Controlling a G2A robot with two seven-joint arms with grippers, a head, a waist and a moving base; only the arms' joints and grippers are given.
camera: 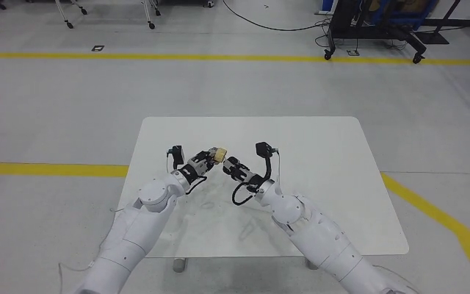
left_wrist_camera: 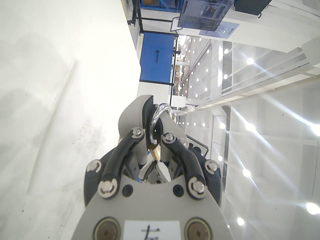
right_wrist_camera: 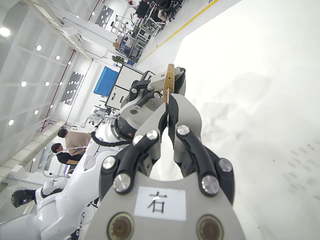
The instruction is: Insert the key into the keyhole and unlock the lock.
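White surface [camera: 323, 169], both arms above its middle | left end effector [left_wrist_camera: 160, 112] clenched on lock [right_wrist_camera: 170, 76], held off the surface | right end effector [right_wrist_camera: 172, 101] pinched key [right_wrist_camera: 169, 91], tip at keyhole, depth unclear | risk: slight misalignment could jam key or twist it from grasp

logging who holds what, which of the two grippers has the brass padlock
The left gripper: it is shut on the brass padlock, with the shackle showing at its tip. The right gripper pinches the key instead, pointed at the padlock.
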